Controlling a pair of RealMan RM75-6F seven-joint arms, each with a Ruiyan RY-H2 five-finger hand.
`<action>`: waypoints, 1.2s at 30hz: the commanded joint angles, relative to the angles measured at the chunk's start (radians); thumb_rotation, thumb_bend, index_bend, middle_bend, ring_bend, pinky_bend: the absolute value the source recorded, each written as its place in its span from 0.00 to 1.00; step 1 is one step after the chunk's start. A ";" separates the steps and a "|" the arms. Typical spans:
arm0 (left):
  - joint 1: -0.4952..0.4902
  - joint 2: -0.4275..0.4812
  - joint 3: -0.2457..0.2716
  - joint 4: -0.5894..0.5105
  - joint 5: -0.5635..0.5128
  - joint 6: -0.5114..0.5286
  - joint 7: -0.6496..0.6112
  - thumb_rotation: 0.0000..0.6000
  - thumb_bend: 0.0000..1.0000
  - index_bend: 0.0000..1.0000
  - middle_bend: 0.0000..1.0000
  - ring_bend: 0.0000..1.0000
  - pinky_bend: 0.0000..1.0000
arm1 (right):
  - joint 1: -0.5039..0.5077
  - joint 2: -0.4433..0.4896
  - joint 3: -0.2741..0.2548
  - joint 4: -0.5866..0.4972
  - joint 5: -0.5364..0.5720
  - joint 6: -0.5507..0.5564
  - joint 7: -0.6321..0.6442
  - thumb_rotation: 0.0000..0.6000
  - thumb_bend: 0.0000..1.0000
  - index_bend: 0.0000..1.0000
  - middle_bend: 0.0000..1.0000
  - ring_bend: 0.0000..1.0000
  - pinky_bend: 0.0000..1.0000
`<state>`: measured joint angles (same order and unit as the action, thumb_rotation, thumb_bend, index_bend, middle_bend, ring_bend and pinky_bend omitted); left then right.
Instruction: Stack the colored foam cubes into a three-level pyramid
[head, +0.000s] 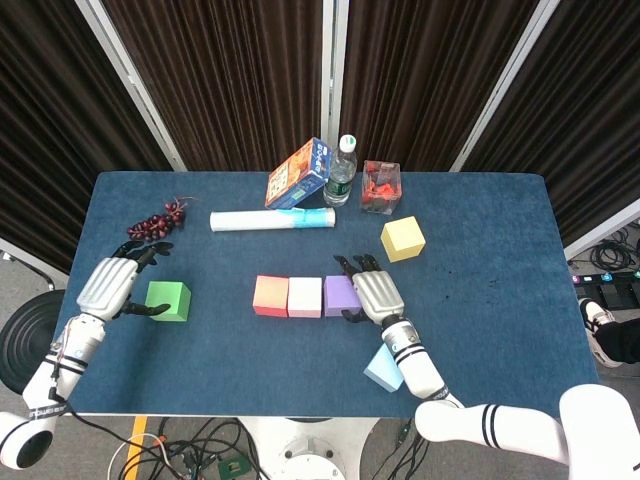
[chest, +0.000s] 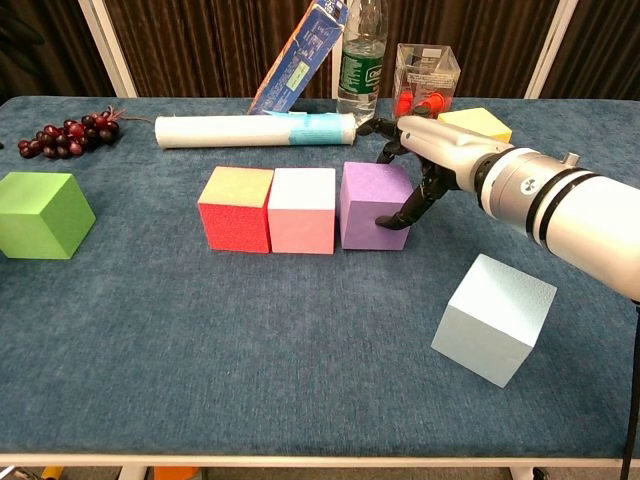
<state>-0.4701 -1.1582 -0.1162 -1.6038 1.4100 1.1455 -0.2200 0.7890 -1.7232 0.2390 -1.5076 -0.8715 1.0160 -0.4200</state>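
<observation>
Chest view: right robot hand (chest: 415, 165) sits against the purple cube (chest: 373, 204), thumb touching its front face, fingers behind it, lifting nothing; whether this is a real grip I cannot tell. Purple ends a row of 3 on the bench (chest: 250, 340): red cube (chest: 236, 209), pink cube (chest: 303, 209), purple, with a slight gap showing beside purple. Risk: a sideways nudge twists purple or shunts the row crooked, leaving a poor base. Light blue cube (chest: 495, 318) lies near the forearm; a careless sweep could knock it. Left robot hand (head: 112, 284) hovers beside the green cube (head: 167, 300), fingers open, not touching it. Yellow cube (head: 403, 238) stands apart, behind.
</observation>
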 joint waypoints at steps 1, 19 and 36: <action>0.000 -0.001 -0.001 0.001 0.000 0.000 -0.002 1.00 0.02 0.17 0.24 0.33 0.15 | 0.002 -0.004 0.005 -0.004 0.005 -0.003 0.003 1.00 0.23 0.00 0.36 0.06 0.00; 0.001 -0.002 0.000 0.008 0.007 0.000 -0.018 1.00 0.02 0.17 0.24 0.33 0.15 | 0.011 -0.040 0.010 0.001 0.026 0.025 -0.038 1.00 0.23 0.00 0.34 0.06 0.00; 0.000 -0.003 0.001 0.014 0.007 -0.004 -0.025 1.00 0.02 0.17 0.24 0.33 0.15 | 0.022 -0.047 0.013 0.012 0.037 0.003 -0.042 1.00 0.23 0.00 0.27 0.04 0.00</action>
<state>-0.4701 -1.1615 -0.1157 -1.5902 1.4172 1.1418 -0.2454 0.8105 -1.7698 0.2524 -1.4959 -0.8346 1.0198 -0.4611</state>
